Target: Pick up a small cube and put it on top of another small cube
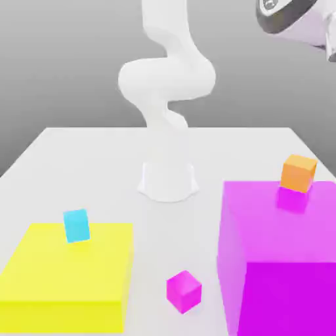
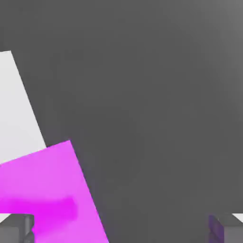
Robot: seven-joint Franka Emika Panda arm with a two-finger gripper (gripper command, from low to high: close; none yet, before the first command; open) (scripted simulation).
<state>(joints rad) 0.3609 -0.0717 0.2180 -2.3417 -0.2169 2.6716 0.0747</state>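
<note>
Approach stage — nothing grasped yet.
The fingers (image 2: 121, 228) stood spread wide and empty, their tips framing a corner of the big magenta block (image 1: 279, 249) and the white bench (image 1: 98, 164). The small orange cube (image 1: 298, 172) sat on that block's top at its far edge, about three o'clock from the arm's base (image 1: 168, 180). The next move, I judged, called for swinging over the cube and lowering around it — then closing before carrying it to another small cube.
</note>
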